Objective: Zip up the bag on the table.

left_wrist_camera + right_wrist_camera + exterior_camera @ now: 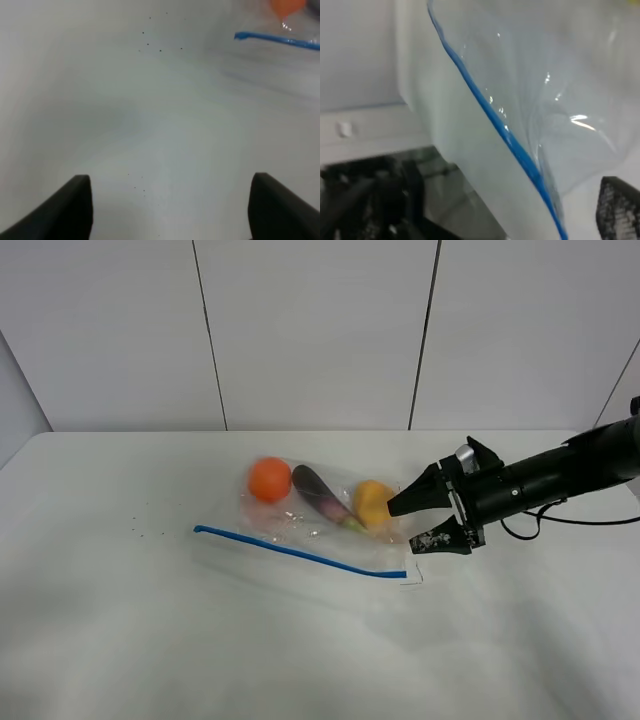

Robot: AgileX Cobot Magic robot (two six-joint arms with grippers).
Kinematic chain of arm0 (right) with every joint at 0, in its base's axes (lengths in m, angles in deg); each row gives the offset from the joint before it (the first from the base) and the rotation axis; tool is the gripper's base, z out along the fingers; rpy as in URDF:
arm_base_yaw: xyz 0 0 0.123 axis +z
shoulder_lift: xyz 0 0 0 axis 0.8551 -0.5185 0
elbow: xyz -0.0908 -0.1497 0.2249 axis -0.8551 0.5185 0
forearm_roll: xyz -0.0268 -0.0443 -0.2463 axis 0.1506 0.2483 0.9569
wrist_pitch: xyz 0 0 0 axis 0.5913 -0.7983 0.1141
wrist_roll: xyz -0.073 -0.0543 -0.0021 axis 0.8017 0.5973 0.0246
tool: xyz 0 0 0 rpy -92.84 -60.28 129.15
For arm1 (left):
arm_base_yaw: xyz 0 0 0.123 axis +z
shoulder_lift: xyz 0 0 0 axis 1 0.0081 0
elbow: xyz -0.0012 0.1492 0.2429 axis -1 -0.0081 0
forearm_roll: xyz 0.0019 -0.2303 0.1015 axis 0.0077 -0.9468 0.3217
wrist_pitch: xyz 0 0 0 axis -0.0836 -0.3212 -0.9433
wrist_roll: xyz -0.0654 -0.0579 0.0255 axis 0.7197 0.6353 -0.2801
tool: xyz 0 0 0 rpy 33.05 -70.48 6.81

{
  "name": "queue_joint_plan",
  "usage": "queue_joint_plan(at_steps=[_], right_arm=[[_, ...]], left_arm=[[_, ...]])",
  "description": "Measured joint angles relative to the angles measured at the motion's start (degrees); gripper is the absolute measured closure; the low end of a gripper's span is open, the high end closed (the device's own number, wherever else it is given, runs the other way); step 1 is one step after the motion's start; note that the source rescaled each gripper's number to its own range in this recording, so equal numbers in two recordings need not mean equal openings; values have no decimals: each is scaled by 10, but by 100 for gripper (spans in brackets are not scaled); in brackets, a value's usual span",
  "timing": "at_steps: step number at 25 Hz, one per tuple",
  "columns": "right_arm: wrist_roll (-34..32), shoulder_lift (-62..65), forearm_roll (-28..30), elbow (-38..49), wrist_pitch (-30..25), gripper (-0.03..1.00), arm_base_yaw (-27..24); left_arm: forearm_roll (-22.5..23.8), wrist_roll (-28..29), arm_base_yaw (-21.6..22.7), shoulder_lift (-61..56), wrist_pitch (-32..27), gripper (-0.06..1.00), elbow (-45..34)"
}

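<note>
The right gripper point(424, 520) is seen with jaws spread and nothing held, at the bag's point(320, 525) 3 o'clock end on the table point(120, 640). The blue zipper strip point(512, 142) is shown close only in the right wrist view. The left gripper point(170, 210), opened wide and empty, is seen only in its own wrist view.

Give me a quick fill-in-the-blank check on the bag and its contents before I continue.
1. The strip along the bag's near edge is coloured ____.
2. Inside the bag, the eggplant lies between the orange and the ____.
3. The bag rests on the white ____.
4. The right gripper is at the bag's ____ end in the high view.

Missing words: blue; pear; table; right
</note>
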State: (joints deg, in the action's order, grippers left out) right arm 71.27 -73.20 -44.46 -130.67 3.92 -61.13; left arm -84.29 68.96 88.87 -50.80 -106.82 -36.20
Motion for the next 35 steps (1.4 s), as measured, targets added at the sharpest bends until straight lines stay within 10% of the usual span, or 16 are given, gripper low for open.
queue_joint_plan(at_steps=[7, 16, 35], right_arm=[[-206, 39, 306, -139, 23, 0, 0], [-352, 54, 562, -253, 3, 0, 0], [-416, 66, 627, -257, -4, 0, 42]], left_arm=[[-1, 0, 0, 0, 0, -5, 0], [-1, 0, 0, 0, 0, -5, 0], [-1, -1, 0, 0, 0, -5, 0]])
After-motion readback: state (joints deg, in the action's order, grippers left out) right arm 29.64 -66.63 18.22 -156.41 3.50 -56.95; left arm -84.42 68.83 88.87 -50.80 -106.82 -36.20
